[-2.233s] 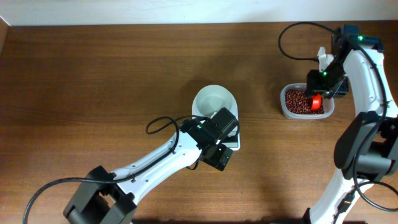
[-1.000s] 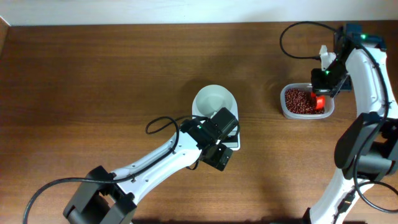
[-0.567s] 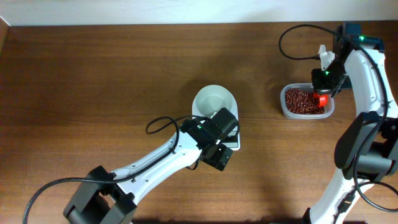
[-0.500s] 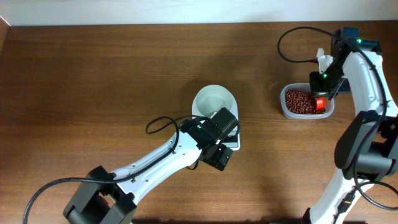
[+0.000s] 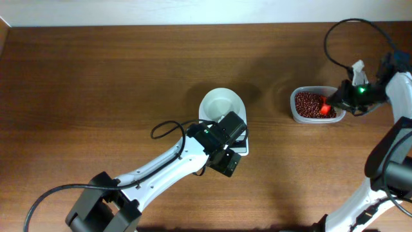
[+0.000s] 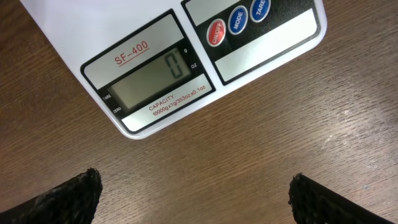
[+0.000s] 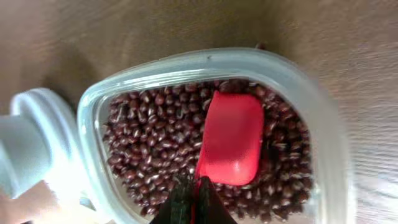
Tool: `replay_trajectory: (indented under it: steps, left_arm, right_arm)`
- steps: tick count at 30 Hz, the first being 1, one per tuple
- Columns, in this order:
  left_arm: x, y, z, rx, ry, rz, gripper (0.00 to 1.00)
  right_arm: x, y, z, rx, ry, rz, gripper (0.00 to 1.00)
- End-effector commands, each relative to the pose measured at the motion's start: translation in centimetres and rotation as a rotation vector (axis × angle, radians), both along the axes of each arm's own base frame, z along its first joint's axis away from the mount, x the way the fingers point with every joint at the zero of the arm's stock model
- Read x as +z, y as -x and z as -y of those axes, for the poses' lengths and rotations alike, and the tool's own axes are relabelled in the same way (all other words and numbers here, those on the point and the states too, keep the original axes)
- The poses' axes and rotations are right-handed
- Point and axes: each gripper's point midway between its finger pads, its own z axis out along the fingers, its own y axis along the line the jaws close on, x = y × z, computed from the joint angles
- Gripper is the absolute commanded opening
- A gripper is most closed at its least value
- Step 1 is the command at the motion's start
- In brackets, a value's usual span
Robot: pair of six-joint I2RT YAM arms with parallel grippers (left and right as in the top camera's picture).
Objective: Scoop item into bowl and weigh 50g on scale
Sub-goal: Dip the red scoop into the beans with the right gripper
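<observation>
The white bowl (image 5: 222,104) stands on the white scale (image 6: 186,56), whose display (image 6: 154,79) reads 0. My left gripper (image 6: 196,200) hangs open over bare wood just in front of the scale, nothing between its black fingertips (image 6: 69,198). It hides most of the scale in the overhead view. The item, dark reddish-brown beans (image 7: 152,140), fills a clear plastic tub (image 7: 186,62) at the right (image 5: 315,106). My right gripper (image 7: 194,200) is shut on the handle of a red scoop (image 7: 231,140), which rests on the beans with no beans on its red face.
The table is dark brown wood (image 5: 96,77). A white rounded part (image 7: 25,149) shows beside the tub at the left of the right wrist view. A black cable (image 5: 168,129) loops beside the left arm. The table's back edge meets a pale wall.
The right arm has swung from behind the tub round to its right side, turning the red scoop, which stays in the beans. The left arm has not moved.
</observation>
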Motion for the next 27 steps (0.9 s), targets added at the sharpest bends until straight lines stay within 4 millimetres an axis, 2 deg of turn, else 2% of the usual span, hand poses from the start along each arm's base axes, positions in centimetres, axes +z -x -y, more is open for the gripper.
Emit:
replay_trajectory:
  steps: [1, 3, 7, 11, 13, 18, 22, 27]
  left_arm:
    - [-0.3, 0.1, -0.2, -0.001, -0.01, -0.003, 0.99]
    - [-0.3, 0.1, -0.2, -0.001, -0.01, -0.003, 0.99]
    - [-0.3, 0.1, -0.2, -0.001, -0.01, -0.003, 0.99]
    - [-0.3, 0.1, -0.2, -0.001, -0.01, -0.003, 0.99]
    - [-0.3, 0.1, -0.2, -0.001, -0.01, -0.003, 0.99]
    - [-0.3, 0.1, -0.2, -0.001, -0.01, -0.003, 0.99]
    - [-0.3, 0.1, -0.2, -0.001, -0.01, -0.003, 0.99]
    - [-0.3, 0.1, -0.2, -0.001, -0.01, -0.003, 0.99]
  right_arm:
    - [-1.5, 0.8, -2.6, 0.01, -0.18, -0.002, 0.04]
    - [-1.2, 0.5, -3.0, 0.01, -0.222, 0.022, 0.04]
    - [-1.1, 0.5, -2.7, 0.002, -0.224, 0.028, 0.04]
    - [-1.1, 1.3, -0.7, -0.06, -0.237, 0.009, 0.04]
    - [-0.4, 1.3, 0.3, -0.1, -0.288, 0.035, 0.04]
    - [0.3, 1.5, 1.7, -0.152, -0.336, 0.063, 0.04]
    - [1.9, 1.1, 1.8, -0.178, -0.439, 0.123, 0.04]
    - [2.0, 1.7, 3.0, -0.217, -0.45, 0.116, 0.04]
